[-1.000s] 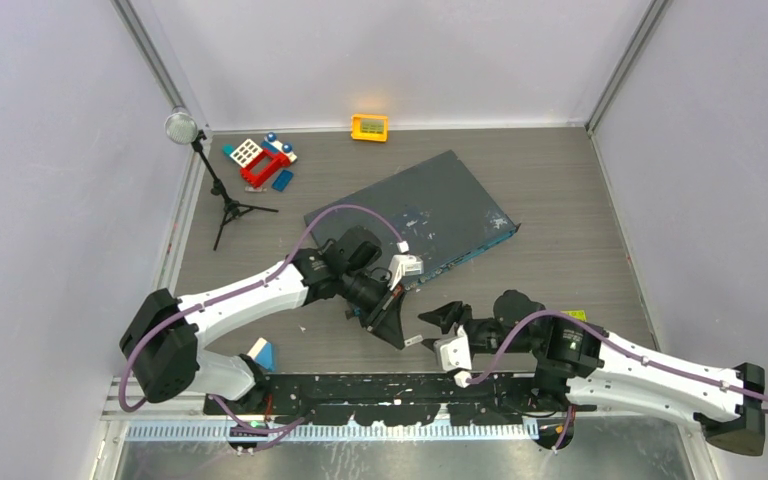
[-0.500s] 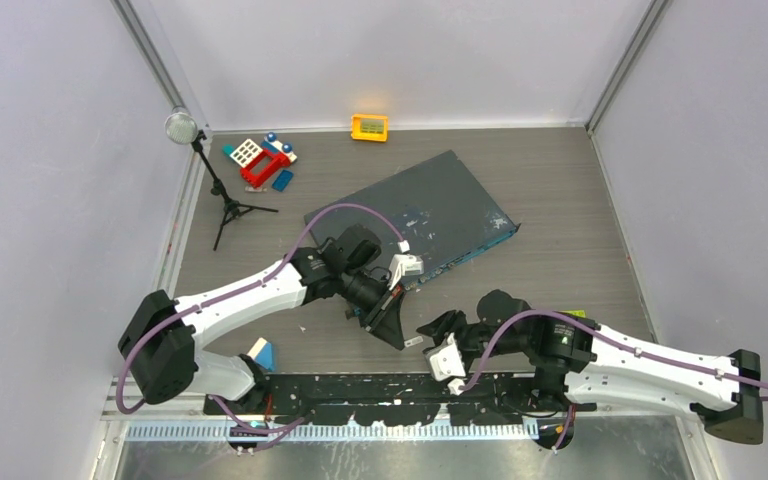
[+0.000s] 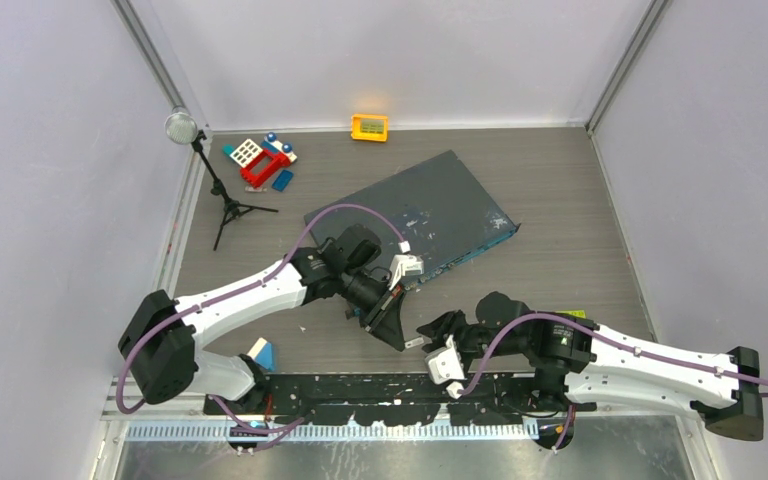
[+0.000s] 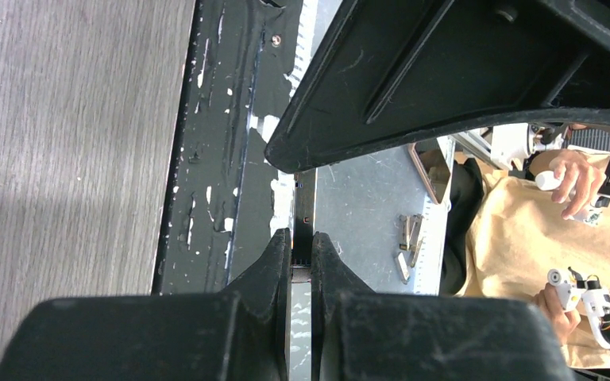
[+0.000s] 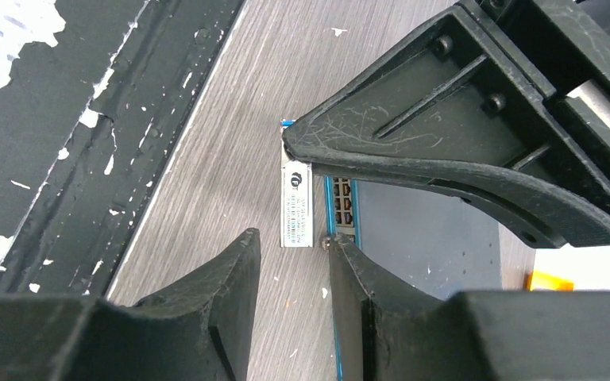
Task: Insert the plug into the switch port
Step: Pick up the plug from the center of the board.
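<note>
Switch port [image 5: 342,208] sits in the row on the teal front face [image 3: 468,253] of the dark-grey box [image 3: 415,210], mid-table, with that face turned toward 5 o'clock. At 6 o'clock from the face's left end, the left gripper [image 3: 398,338] points toward 5 o'clock, fingers pressed together. A small white piece [image 3: 415,343] shows at its tip, contact unclear. At 3 o'clock of it, the right gripper [image 5: 292,240] aims toward 9 o'clock at the white piece, fingers apart.
</note>
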